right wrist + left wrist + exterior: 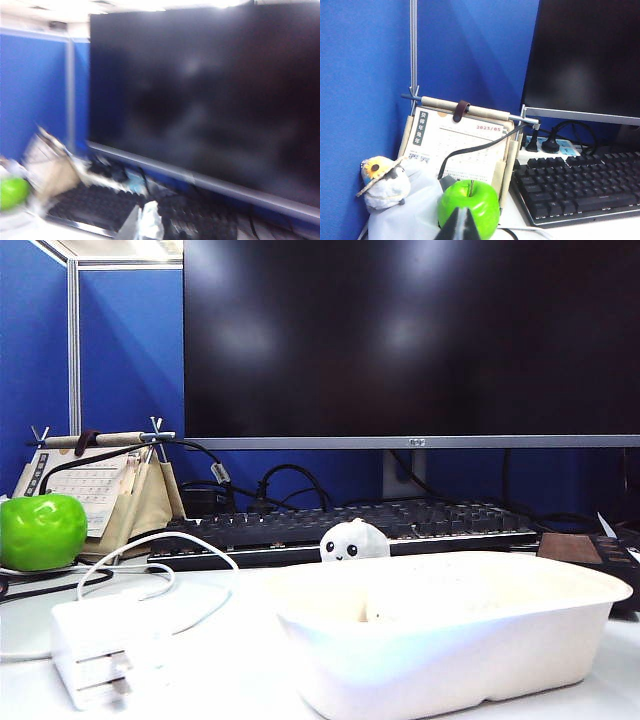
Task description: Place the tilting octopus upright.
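Glossy black monitor (410,340) at the back, smooth white oblong tub (450,640) up front, shiny round green apple (40,530) far left, soft white domed octopus (354,541) upright behind the tub, left gripper (459,226) clenched near the apple, right gripper (145,222) blurry, can't tell.

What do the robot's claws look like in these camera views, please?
Little of them shows. In the left wrist view, the left claw appears as two dark, tapered fingers meeting in a point. In the right wrist view, the right claw is blurred, with a grey wedge-shaped finger and a pale patch beside it. No arm, cable or marking is visible.
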Controlling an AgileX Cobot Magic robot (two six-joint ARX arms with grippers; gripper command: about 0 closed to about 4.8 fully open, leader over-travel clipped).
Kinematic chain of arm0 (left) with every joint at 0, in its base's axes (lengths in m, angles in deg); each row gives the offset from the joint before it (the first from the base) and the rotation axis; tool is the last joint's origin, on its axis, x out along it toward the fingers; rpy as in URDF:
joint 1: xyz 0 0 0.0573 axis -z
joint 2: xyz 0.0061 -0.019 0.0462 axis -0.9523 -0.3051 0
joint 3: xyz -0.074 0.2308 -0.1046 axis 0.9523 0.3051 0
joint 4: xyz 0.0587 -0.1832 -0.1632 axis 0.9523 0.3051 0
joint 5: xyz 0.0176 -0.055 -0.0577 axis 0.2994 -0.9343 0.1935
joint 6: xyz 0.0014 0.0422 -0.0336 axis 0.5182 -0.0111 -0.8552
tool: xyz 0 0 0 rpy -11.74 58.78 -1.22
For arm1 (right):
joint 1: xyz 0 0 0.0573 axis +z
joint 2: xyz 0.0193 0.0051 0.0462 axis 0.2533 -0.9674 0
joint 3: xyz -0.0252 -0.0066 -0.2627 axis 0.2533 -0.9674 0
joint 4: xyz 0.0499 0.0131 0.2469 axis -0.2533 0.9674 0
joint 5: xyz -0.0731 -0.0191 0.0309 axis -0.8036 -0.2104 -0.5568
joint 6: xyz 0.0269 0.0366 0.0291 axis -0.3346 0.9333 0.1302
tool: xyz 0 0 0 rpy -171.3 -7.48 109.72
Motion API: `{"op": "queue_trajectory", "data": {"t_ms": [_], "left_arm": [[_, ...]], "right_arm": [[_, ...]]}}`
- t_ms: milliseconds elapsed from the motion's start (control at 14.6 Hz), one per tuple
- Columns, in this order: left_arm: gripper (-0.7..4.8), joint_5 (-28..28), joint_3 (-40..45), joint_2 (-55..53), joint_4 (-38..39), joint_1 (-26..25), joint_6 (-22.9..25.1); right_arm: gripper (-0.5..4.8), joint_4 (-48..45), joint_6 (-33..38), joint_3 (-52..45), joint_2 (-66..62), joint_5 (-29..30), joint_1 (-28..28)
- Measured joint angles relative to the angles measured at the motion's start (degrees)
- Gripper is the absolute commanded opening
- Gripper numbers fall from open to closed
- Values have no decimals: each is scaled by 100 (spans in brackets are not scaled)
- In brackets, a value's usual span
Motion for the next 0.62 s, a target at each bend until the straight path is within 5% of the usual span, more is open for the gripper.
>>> {"op": "queue_trajectory", "data": {"t_ms": [274, 617], "left_arm": [[-5, 0, 0, 0, 0, 0, 0], [-5, 0, 0, 0, 2, 0, 0]], "right_arm": [[-6, -1460, -46, -1620, 2, -7, -695], [-5, -1725, -61, -1849, 4, -39, -1596]]}}
